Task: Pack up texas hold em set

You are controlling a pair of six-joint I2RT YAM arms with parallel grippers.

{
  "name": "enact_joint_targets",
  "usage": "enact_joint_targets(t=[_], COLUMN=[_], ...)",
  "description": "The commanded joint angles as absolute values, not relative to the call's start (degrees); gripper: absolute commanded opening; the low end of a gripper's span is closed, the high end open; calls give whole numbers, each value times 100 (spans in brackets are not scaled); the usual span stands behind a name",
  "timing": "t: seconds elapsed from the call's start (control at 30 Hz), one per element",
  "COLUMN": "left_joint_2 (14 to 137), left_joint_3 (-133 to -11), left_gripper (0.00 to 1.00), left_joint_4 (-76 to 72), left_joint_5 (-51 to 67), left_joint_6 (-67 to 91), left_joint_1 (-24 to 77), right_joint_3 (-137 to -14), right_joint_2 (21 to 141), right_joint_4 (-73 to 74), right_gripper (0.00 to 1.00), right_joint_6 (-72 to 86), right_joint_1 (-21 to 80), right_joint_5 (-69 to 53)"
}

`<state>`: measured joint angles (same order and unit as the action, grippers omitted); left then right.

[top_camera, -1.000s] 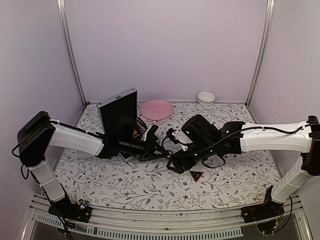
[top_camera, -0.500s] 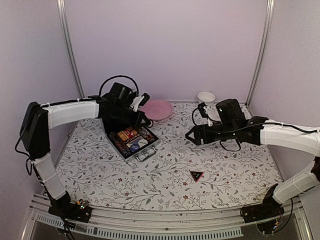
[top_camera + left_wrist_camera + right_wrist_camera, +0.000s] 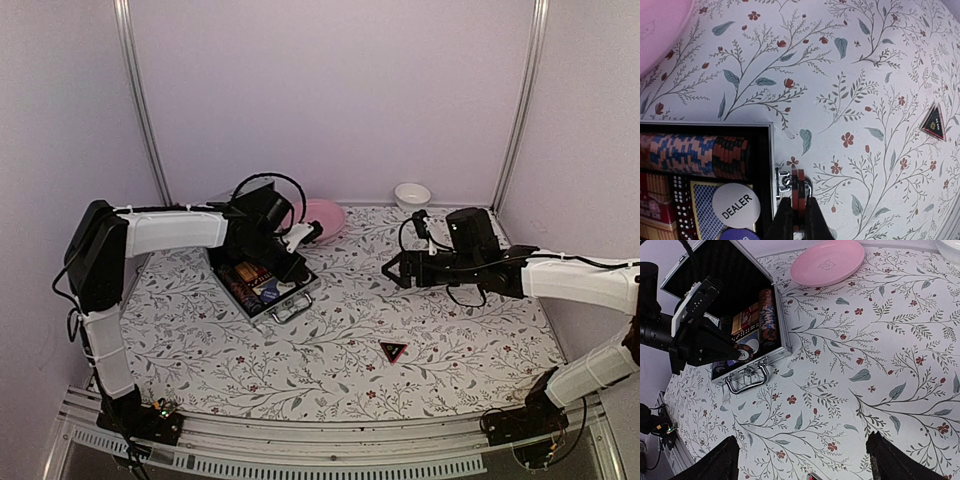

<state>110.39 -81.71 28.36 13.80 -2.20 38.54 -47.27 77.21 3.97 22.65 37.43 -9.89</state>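
Left-centre, the open silver aluminium case [image 3: 296, 296] already holds striped chip rolls [image 3: 695, 155] and cards [image 3: 701, 200]; the left gripper [image 3: 798, 221] clamps red chips [image 3: 798, 186] at its rim, the right gripper [image 3: 391, 270] gapes empty, and the black-and-red triangle [image 3: 393, 351] lies unpacked lower-centre.

The left end effector [image 3: 798, 220] pinches red chips [image 3: 798, 186]; the right end effector [image 3: 392, 270] gapes wide, arm outstretched.

Lab test booth: plain walls [image 3: 330, 90], aluminium posts [image 3: 141, 100], floral tabletop [image 3: 300, 375]

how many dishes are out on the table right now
2: a pink plate at the back near the middle, and a small white bowl toward the back right corner. No others show.
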Motion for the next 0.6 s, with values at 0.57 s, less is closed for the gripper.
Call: enact_joint_targets(t=[0.57], left_joint_2=[11552], left_joint_3=[-8638], left_gripper=[0], left_joint_4=[2742], left_joint_5=[639], left_joint_6=[-778], left_joint_1=[3972], right_joint_3=[-4734], right_joint_2=[7708], right_joint_4=[0], right_gripper=[89], right_joint_6=[2373], right_joint_1=[3685], right_joint_5=[-1339])
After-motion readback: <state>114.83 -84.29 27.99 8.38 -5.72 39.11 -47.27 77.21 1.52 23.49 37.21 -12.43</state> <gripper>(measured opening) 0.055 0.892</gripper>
